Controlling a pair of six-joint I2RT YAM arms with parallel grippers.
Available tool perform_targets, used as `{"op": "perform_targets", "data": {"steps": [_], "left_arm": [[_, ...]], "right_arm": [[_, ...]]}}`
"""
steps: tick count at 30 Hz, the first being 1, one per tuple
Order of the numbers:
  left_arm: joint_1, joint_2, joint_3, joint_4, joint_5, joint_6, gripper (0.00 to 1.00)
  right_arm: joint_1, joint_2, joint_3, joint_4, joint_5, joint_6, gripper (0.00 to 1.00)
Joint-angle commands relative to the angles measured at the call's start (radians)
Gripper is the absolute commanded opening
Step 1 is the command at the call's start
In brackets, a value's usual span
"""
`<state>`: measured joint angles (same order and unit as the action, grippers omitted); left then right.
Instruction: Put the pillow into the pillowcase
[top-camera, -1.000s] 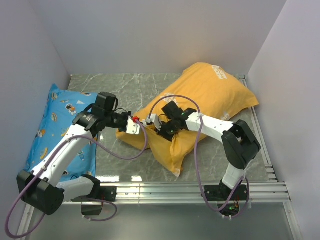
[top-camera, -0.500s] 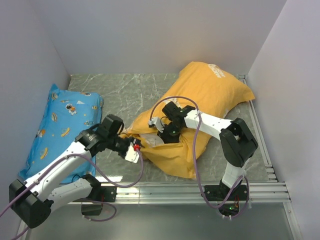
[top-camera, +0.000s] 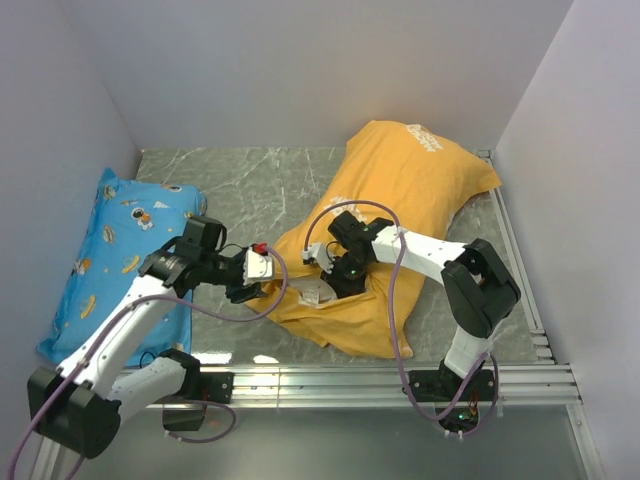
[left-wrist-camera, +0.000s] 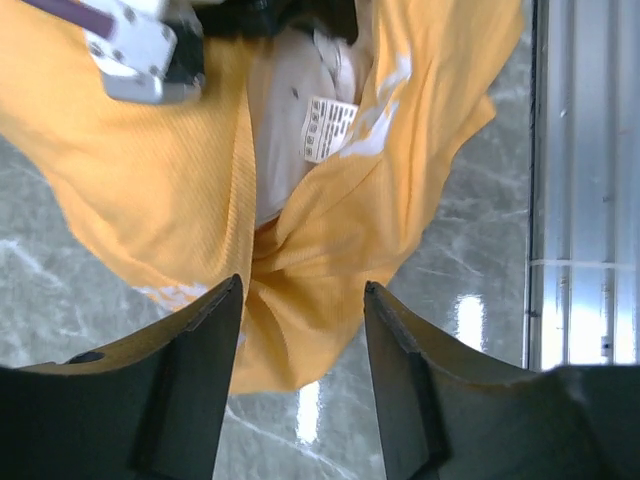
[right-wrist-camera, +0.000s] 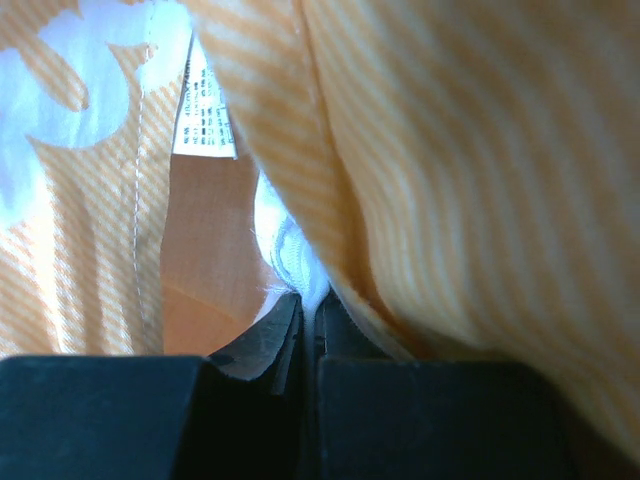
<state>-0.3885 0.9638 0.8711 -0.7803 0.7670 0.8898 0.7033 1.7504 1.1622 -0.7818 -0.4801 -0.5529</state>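
Pillow is seen mostly inside orange pillowcase, centre-right on table; white fabric and a tag show at the mouth. R gripper is clamped on white pillow fabric. L gripper is held w/ jaws apart over case's edge, nothing gripped.

One orange pillowcase, one white pillow, one blue pillow.

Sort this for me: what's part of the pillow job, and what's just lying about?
Job: pillowcase; pillow, showing in its opening; left gripper, open; right gripper, shut on the pillow.
Lying about: blue cartoon-print pillow by the left wall.
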Motion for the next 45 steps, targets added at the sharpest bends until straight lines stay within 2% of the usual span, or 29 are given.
{"op": "perform_targets", "data": {"steps": [1,2,4,11,15,16,24,25,29,33,37,41,45], "left_arm": [[0.007,0.053,-0.047,0.097,0.041,0.133,0.58],[0.005,0.071,-0.061,0.139,0.052,0.147,0.58],[-0.009,0.101,-0.084,0.200,0.066,0.266,0.59],[-0.088,0.280,-0.107,0.392,0.045,0.333,0.57],[-0.144,0.319,-0.148,0.420,0.045,0.405,0.56],[-0.165,0.325,-0.156,0.415,0.045,0.452,0.56],[-0.234,0.334,-0.259,0.463,0.015,0.553,0.52],[-0.240,0.331,-0.270,0.522,0.017,0.531,0.52],[-0.259,0.236,-0.290,0.578,0.011,0.474,0.54],[-0.260,0.159,-0.227,0.464,-0.003,0.456,0.56],[-0.259,0.115,-0.227,0.395,-0.014,0.526,0.57],[-0.259,0.235,-0.207,0.383,-0.008,0.583,0.59],[-0.263,0.334,-0.184,0.446,-0.014,0.618,0.60]], "right_arm": [[-0.001,0.027,-0.059,-0.088,0.078,-0.013,0.00],[-0.001,0.024,-0.058,-0.089,0.075,-0.013,0.00],[-0.001,0.023,-0.056,-0.086,0.069,-0.007,0.00],[-0.002,0.021,-0.055,-0.097,0.049,0.002,0.00],[-0.008,0.021,-0.053,-0.103,0.046,-0.001,0.00],[-0.008,0.024,-0.053,-0.108,0.046,-0.002,0.00],[-0.018,0.035,-0.044,-0.117,0.035,-0.004,0.00],[-0.018,0.037,-0.042,-0.117,0.034,-0.004,0.00],[-0.019,0.044,-0.044,-0.122,0.028,-0.005,0.00],[-0.021,0.057,-0.038,-0.128,0.026,-0.013,0.00],[-0.018,0.052,-0.032,-0.131,0.028,-0.022,0.00],[-0.019,0.044,-0.035,-0.139,0.028,-0.027,0.00],[-0.018,0.035,-0.048,-0.140,0.028,-0.031,0.00]]}}
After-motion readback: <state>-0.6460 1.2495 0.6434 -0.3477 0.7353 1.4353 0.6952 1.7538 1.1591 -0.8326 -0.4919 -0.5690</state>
